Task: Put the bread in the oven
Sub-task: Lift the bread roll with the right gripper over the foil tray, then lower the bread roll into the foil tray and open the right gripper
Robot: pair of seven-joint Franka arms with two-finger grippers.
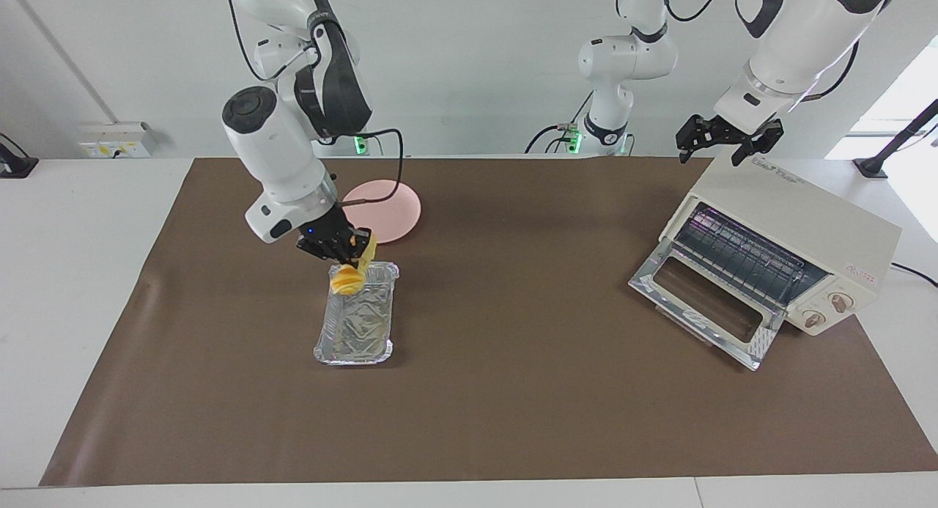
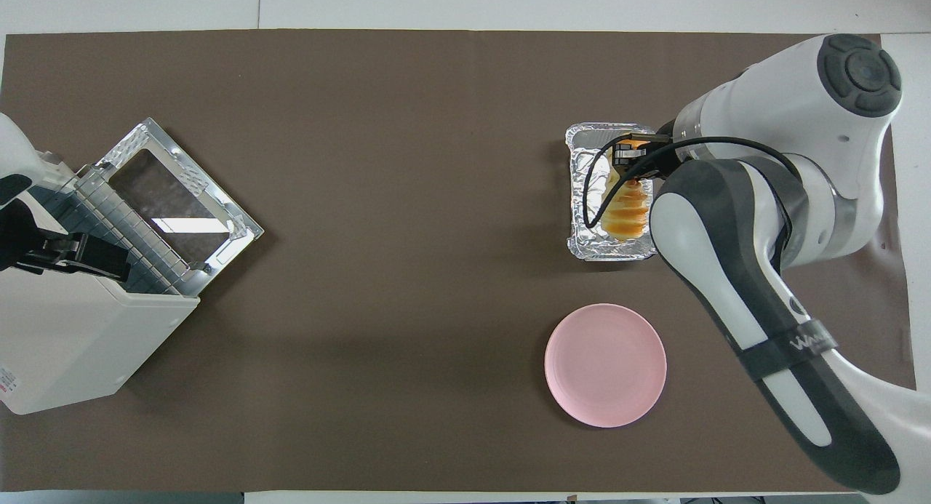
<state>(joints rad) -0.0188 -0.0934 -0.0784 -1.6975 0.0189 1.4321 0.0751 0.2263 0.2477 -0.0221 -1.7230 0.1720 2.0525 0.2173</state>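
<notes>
The bread [image 1: 344, 279] [image 2: 629, 209], a ridged golden-yellow loaf, hangs from my right gripper [image 1: 349, 256] [image 2: 631, 164], which is shut across it. Loaf and gripper are over the foil tray [image 1: 355, 336] [image 2: 590, 248]. The cream-white oven [image 1: 802, 215] [image 2: 65, 337] sits at the left arm's end of the table with its glass door [image 1: 703, 303] dropped open and the wire rack showing. My left gripper [image 1: 717, 150] [image 2: 80, 255] waits open just above the oven's top.
The round pink plate [image 1: 399, 204] [image 2: 605, 364] lies bare on the brown mat, nearer the robots than the foil tray. A third arm stands at the back of the table between the two bases.
</notes>
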